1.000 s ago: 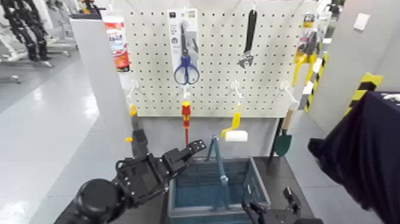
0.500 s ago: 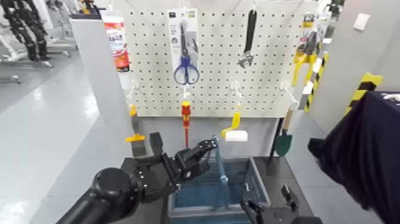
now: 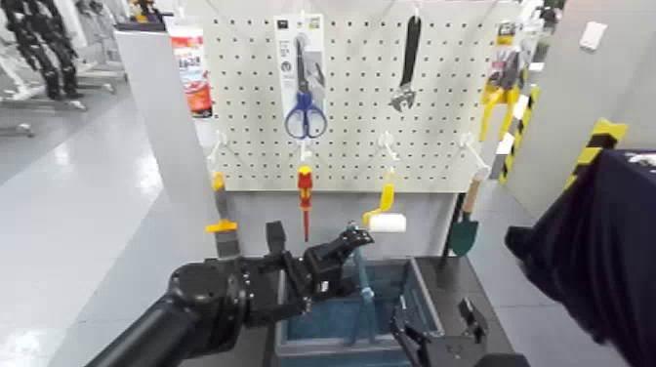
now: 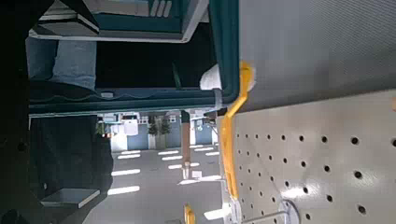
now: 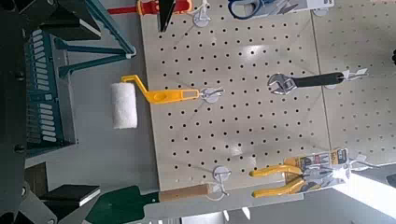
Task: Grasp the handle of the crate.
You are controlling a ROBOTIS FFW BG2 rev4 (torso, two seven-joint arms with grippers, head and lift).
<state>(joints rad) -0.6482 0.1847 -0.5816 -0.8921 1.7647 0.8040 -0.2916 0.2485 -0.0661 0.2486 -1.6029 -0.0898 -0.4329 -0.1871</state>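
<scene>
**A:** Your left claw (image 3: pixel 353 237) is out over the far-left part of the crate (image 3: pixel 430 310), its tips right at the upper part of the handle (image 3: pixel 362 273). The fingers look parted, one dark tip to either side of the hoop, though from the head view you can't be sure they touch it.

**B:** And the crate itself?

**A:** It sits on the dark bench (image 3: pixel 478 293) just below the pegboard (image 3: pixel 361 88), in the middle of your view. The handle stands upright across its middle, a thin blue-grey hoop.

**B:** Where's your right claw?

**A:** Low at the near edge, right of the crate's near rim. The right claw (image 3: pixel 437 332) has its two fingers spread wide, holding nothing.

**B:** Anything close to the handle?

**A:** On the pegboard behind it hang a red-and-yellow screwdriver (image 3: pixel 305 195) just to the left and a paint roller (image 3: pixel 383 217) just to the right, both apart from the crate. The right wrist view shows the roller (image 5: pixel 131 101) beside the crate's slatted side (image 5: pixel 42 89).
</scene>
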